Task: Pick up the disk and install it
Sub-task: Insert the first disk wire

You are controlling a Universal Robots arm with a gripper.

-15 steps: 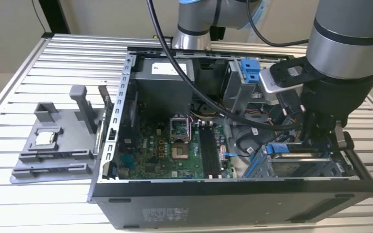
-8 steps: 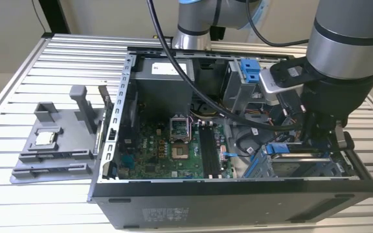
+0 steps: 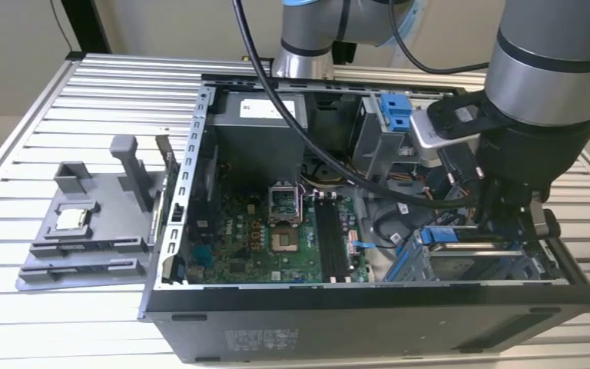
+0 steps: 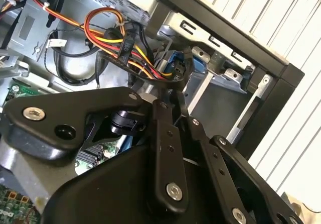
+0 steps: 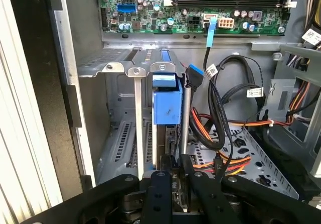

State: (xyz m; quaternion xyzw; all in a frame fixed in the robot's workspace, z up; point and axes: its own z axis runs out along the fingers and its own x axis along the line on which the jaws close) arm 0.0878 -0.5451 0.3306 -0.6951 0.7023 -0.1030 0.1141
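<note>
One flat hard disk with blue plastic carrier [image 5: 166, 103] stands on edge inside perforated metal drive cage [image 5: 120, 143] of one open black computer case [image 3: 377, 323]. One black metal claw [image 5: 173, 173], two jointed fingers [image 5: 158, 194], clenched on disk edge. One ribbed aluminium worktop [image 3: 70, 92] carries one grey plastic fixture [image 3: 90, 231].

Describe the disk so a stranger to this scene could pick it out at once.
Find the open computer case on the slatted table, then the metal drive cage in its near corner at the exterior view's right. The disk stands on edge between the cage's rails, a slim slab capped by a blue carrier; the other blue latch farther back carries no drive.
</note>
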